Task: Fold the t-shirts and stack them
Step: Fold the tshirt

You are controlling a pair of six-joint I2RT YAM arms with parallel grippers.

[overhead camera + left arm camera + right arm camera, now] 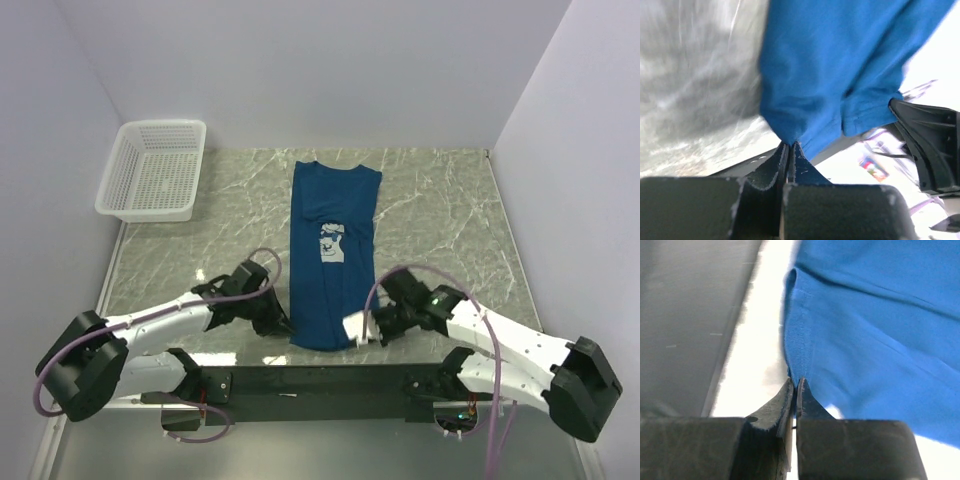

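Observation:
The dark blue t-shirt lies in a long narrow strip down the middle of the table, sides folded in, its pale cartoon print facing up. My left gripper is shut on the shirt's near left corner; the left wrist view shows the blue cloth pinched at its tips. My right gripper is shut on the near right corner; the right wrist view shows the hem pinched at its tips. Both near corners are lifted slightly.
A white plastic mesh basket stands at the far left of the marble table. A black base rail runs along the near edge. White walls close in at the back, left and right.

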